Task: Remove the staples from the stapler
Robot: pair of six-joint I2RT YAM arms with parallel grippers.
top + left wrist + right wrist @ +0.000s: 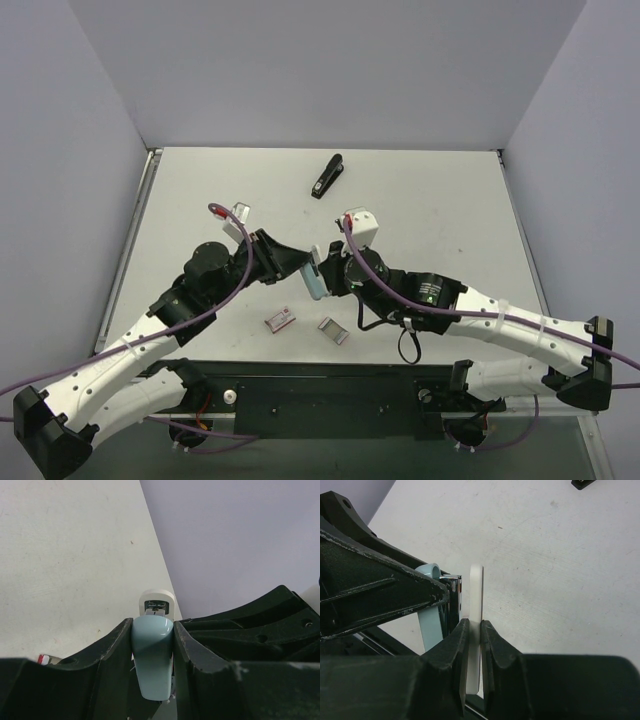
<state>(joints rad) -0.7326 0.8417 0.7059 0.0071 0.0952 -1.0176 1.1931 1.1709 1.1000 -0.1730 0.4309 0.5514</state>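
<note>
We see the stapler (313, 275) lifted off the table (430, 200) at the middle of the top view, caught between the two arms where they meet. It is a pale blue and white one. The left hand (152, 630) is closed narrow on the pale blue top (152, 665), with a black finger pressed against each side of it. Past that top we see the rounded white front end, with a bit of metal inside its opening.

The right hand (475, 627) is pinched tight on the white base (476, 585), a thin flat plate standing on edge between its fingers. In the right wrist view the base stands apart from the blue top, and a shiny metal rail (454, 595) shows between them, so the stapler is spread open. We cannot make out any staples in the rail or elsewhere; that part is too small and partly hidden by the left hand.

On the table near the arm bases lie a small reddish-brown box (280, 319) and, just beside it, a small grey tray (333, 331). Well apart from them, toward the far edge, lies a slim black item (327, 176) shaped like a second stapler
</note>
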